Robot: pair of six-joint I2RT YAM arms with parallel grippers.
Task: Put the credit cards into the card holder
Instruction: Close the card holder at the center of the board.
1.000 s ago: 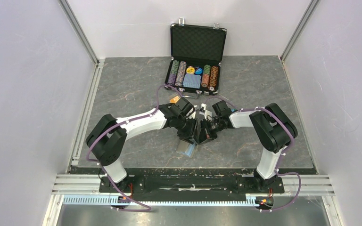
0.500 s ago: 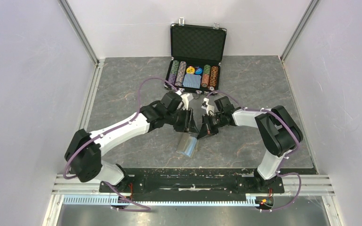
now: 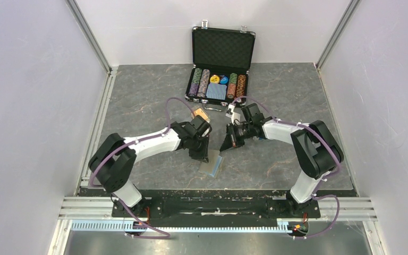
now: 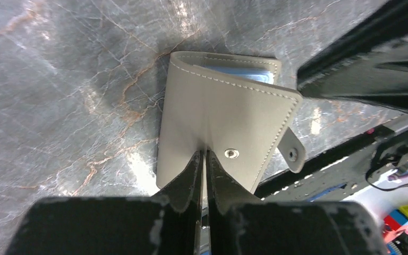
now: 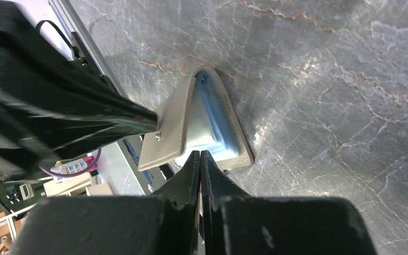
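Top external view puts the card holder (image 3: 211, 166) on the table (image 3: 138, 95) at near centre. It lies between the two grippers and slightly nearer than both. The left gripper (image 3: 201, 155) reaches in from the left and hangs over the holder's far-left part. The right gripper (image 3: 226, 146) points at it from the far right and stands just apart from it. The left arm is therefore the closer one.

The holder's long axis runs on a slant from far right to near left. The left wrist view shows the khaki cover facing up, with the snap stud (image 4: 231, 153) close beside the left fingertips (image 4: 194, 170). I cannot tell whether those tips touch the cover. The right wrist view shows the holder propped half open like a tent. Its fold is at the end away from that gripper, and its mouth and blue lining (image 5: 212, 122) gape toward it.

Both pairs of jaws are clenched together with nothing visible between them. No card shows in either gripper or in the mouth. What looks like an orange card (image 3: 200, 113) lies on the table just beyond the left arm, and no black card is visible.

I judge that a card has yet to be picked up. When it comes, it should enter from the far-right side, along the holder's long axis and into the open mouth.
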